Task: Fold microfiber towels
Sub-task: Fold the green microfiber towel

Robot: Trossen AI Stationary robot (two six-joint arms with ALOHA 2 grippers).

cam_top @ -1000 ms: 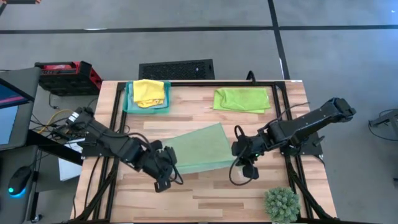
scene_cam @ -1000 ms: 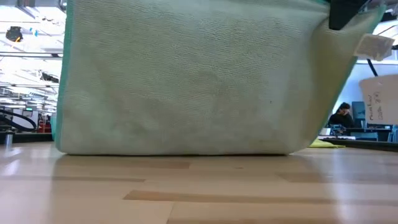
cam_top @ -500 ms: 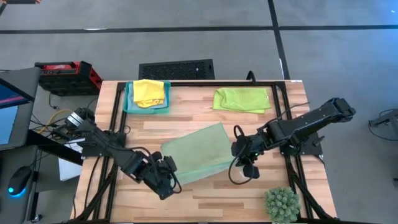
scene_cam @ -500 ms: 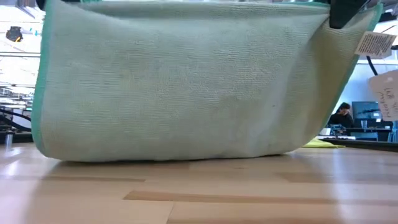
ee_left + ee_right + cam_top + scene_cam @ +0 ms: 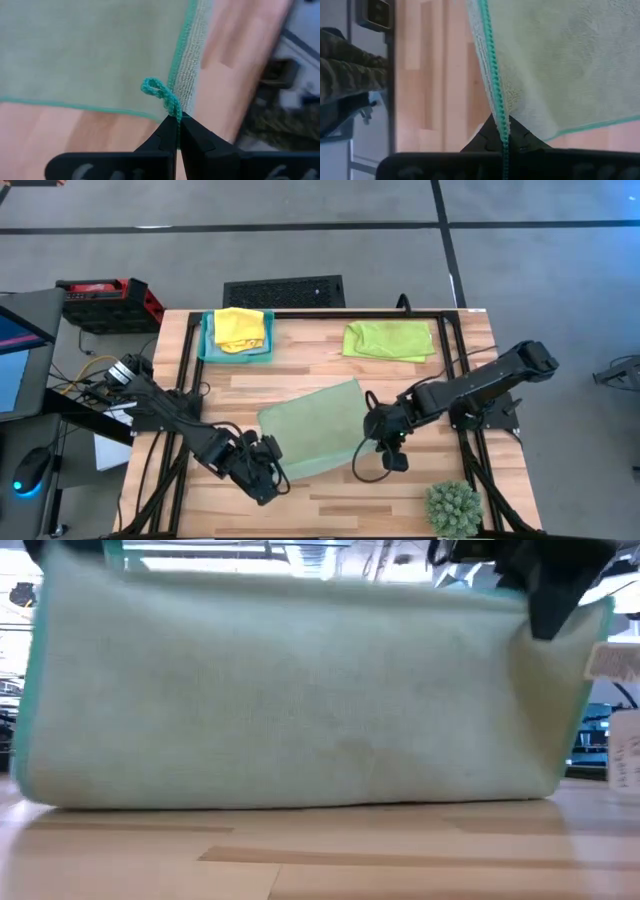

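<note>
A sage green towel (image 5: 315, 428) with a teal hem lies slantwise at mid-table and fills the low view (image 5: 300, 700). My left gripper (image 5: 268, 472) is shut on its near left corner. My right gripper (image 5: 380, 444) is shut on its near right corner. The towel's near edge is raised and the rest slopes down onto the wood. A yellow towel (image 5: 240, 328) lies in a teal tray (image 5: 207, 350) at the far left. A lime green towel (image 5: 390, 338) lies flat at the far right. The light blue towel is under the yellow one. My left gripper pinches the sage towel's teal hem at a corner (image 5: 172, 107) between its two shut fingertips; a small loop of hem stands out beyond them. The corner is raised and the cloth spreads away onto the table. My right gripper pinches the towel's teal hemmed edge (image 5: 496, 107) between its two shut fingertips, at the other near corner. The hem runs straight away from the fingers. The cloth hangs away from them, raised off the wood.
A spiky green plant (image 5: 453, 508) stands at the near right corner. Black rails (image 5: 185, 380) run along the table's left, right and far sides. Bare wood (image 5: 330, 500) lies between the towel and the near edge.
My left gripper has gone toward the table's near edge and my right gripper a little lower, both still shut on the towel's corners. The towel's raised near edge has come nearer the low camera, and the cloth now looks deeper from above.
</note>
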